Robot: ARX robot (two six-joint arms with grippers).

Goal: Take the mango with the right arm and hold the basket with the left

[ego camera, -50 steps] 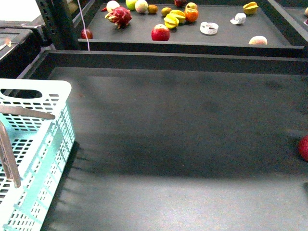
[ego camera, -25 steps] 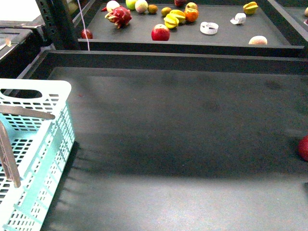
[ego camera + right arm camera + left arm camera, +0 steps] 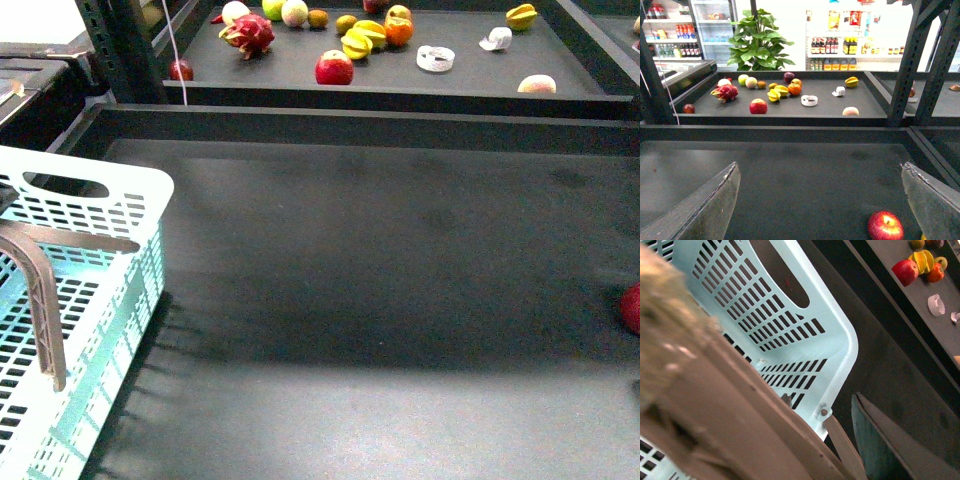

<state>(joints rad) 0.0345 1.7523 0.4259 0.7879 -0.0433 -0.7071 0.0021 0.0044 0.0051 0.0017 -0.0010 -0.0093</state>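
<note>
The pale turquoise basket point(image 3: 90, 250) sits at the near left of the dark lower shelf, two grey-brown handles point(image 3: 40, 300) arching over it. In the left wrist view the basket's slotted wall point(image 3: 790, 315) fills much of the frame, and my left gripper point(image 3: 840, 450) is shut on a handle point(image 3: 837, 437). My right gripper point(image 3: 820, 210) is open and empty above the shelf. A small yellow sliver point(image 3: 923, 237) shows at the picture's edge beside a red apple point(image 3: 885, 226); I cannot tell whether it is the mango. Neither arm shows in the front view.
The red apple point(image 3: 632, 305) lies at the right edge of the lower shelf. The far raised shelf point(image 3: 300, 65) holds several fruits: dragon fruit point(image 3: 248, 33), red apple point(image 3: 333, 68), starfruit point(image 3: 355, 46), orange point(image 3: 398, 31), tape rolls point(image 3: 434, 58). A raised rim point(image 3: 380, 125) separates the shelves.
The basket has shifted to the right and its near end has risen; one handle now stands higher and more arched. The apple has not moved.
</note>
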